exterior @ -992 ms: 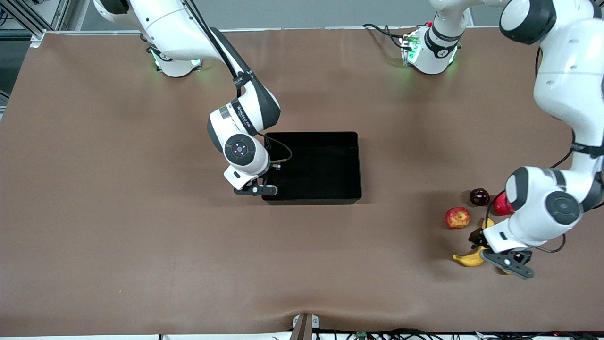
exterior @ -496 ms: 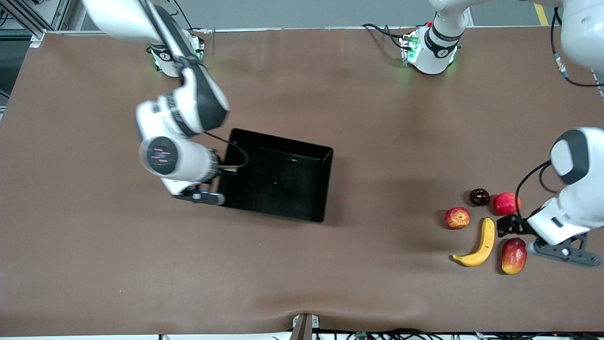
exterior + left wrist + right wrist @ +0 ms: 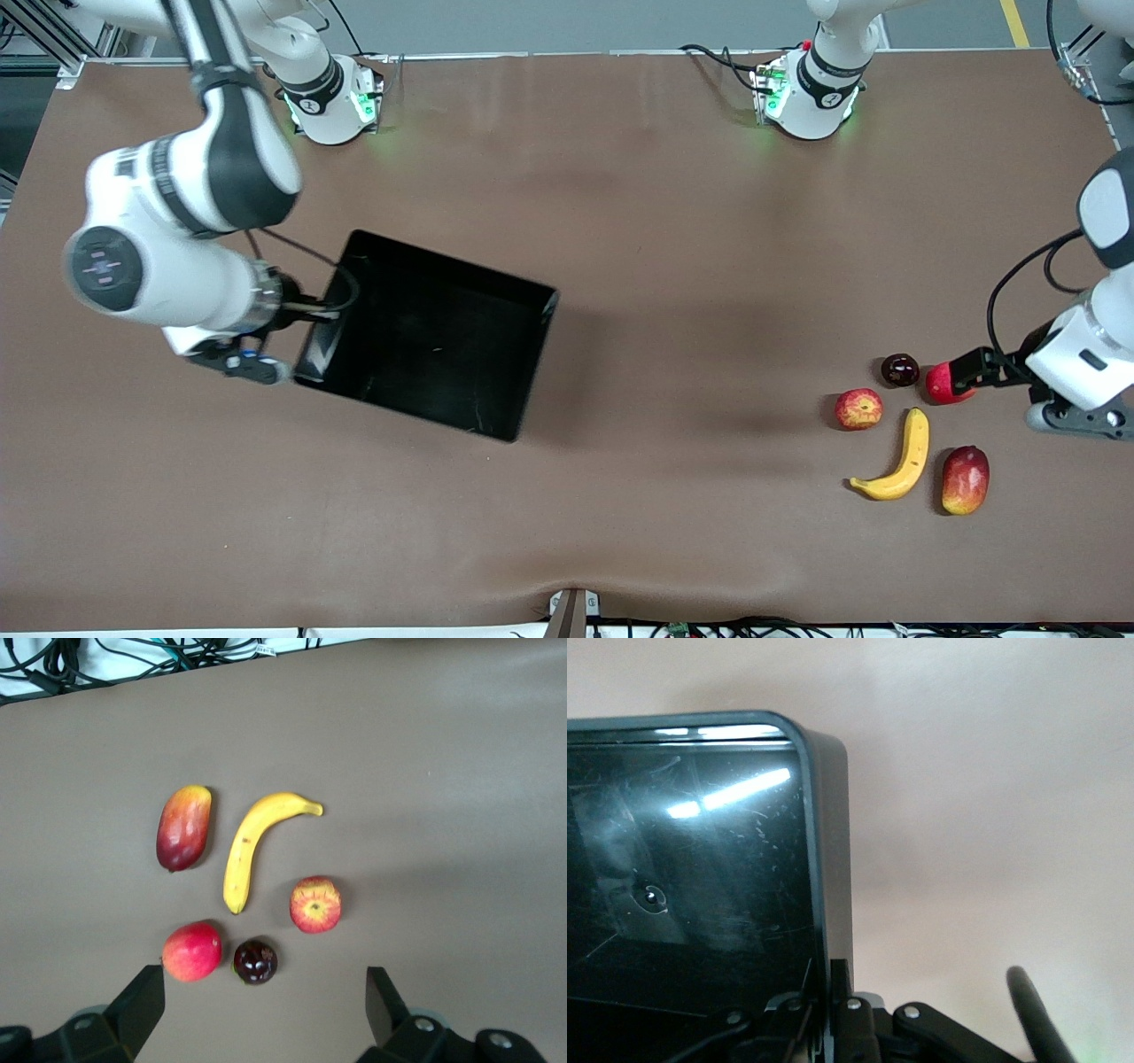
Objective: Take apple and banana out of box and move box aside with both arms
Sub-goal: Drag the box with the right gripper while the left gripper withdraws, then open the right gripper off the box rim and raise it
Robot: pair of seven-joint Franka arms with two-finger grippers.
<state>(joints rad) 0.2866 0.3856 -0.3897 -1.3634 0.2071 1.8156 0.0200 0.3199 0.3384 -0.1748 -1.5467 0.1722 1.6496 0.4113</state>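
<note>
1. Box (image 3: 425,332): black, empty, held askew well above the desk (image 3: 620,221) toward the right arm's end, well apart from the fruit.
2. Right end effector (image 3: 301,330): clamped shut on the box wall at the end nearest the right arm's base side; the right wrist view shows the fingers pinching the rim (image 3: 824,904).
3. Left end effector (image 3: 970,368): fingers wide apart, holding nothing, hovering over the fruit group toward the left arm's end, well apart from the box.
4. Apple (image 3: 858,408): out of the box, on the desk, far from it and just beside the banana.
5. Banana (image 3: 899,459): out of the box, nearer the front camera than the apple.
6. Other fruit by the banana: mango (image 3: 965,479) just beside it, red fruit (image 3: 941,383) partly under the left end effector, dark plum (image 3: 900,369) beside that.
7. Step in hand, by my reading: shifting the box aside; only one arm has hold of it.
8. To do it well: keep the pinch deep on the wall, carry it level so the box does not pivot or slip, and bring the left arm to the free end if both are to carry it.
</note>
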